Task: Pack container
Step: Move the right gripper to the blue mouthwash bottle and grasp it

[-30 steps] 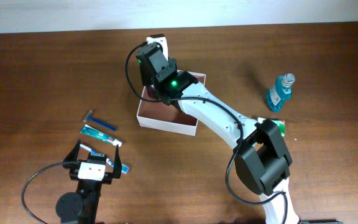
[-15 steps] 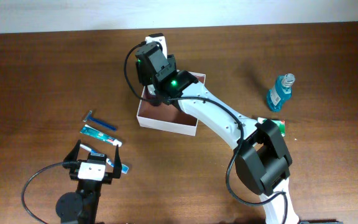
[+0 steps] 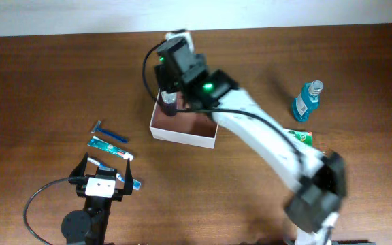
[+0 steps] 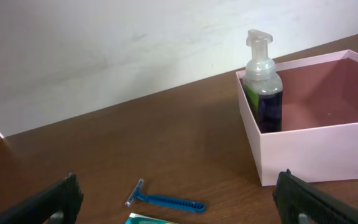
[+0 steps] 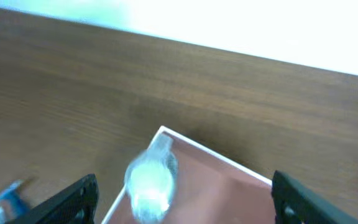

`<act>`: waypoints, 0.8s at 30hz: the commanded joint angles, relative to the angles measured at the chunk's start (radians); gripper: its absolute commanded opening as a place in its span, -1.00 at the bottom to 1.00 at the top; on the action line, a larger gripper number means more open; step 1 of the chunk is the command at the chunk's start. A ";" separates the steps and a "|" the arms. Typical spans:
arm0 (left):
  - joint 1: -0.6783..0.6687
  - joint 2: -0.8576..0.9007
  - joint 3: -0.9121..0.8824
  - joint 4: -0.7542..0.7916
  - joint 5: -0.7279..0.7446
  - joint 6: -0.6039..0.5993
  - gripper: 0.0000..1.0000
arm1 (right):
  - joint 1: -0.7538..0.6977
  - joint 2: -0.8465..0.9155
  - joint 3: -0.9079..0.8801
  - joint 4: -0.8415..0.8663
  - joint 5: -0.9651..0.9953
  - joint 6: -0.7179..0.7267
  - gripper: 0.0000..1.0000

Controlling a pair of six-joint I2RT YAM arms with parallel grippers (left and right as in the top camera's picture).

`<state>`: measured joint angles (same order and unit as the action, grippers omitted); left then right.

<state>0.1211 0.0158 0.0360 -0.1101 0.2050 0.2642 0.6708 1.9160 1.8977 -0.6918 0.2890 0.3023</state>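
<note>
Seen from the right wrist, blurred: the right gripper [image 5: 184, 190] hangs over a corner of the container [image 5: 229, 199], its two dark fingers [image 5: 67, 202] spread wide at the lower edges of the frame and gripping nothing. A pale pump bottle [image 5: 149, 183], seen from above, stands inside the pink-lined box, tucked against that near corner. Brown wooden table [image 5: 73, 93] stretches beyond to a bright wall [image 5: 229, 18]. A small blue object [image 5: 5, 196], too blurred to identify, lies at lower left.
</note>
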 commanded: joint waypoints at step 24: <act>0.006 0.002 -0.005 0.000 -0.003 -0.017 0.99 | -0.795 -0.158 -0.023 -0.494 -0.246 -0.203 0.73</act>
<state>0.1211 0.0158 0.0360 -0.1101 0.2054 0.2642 -0.0601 1.7340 1.9079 -1.1900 0.1650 0.2020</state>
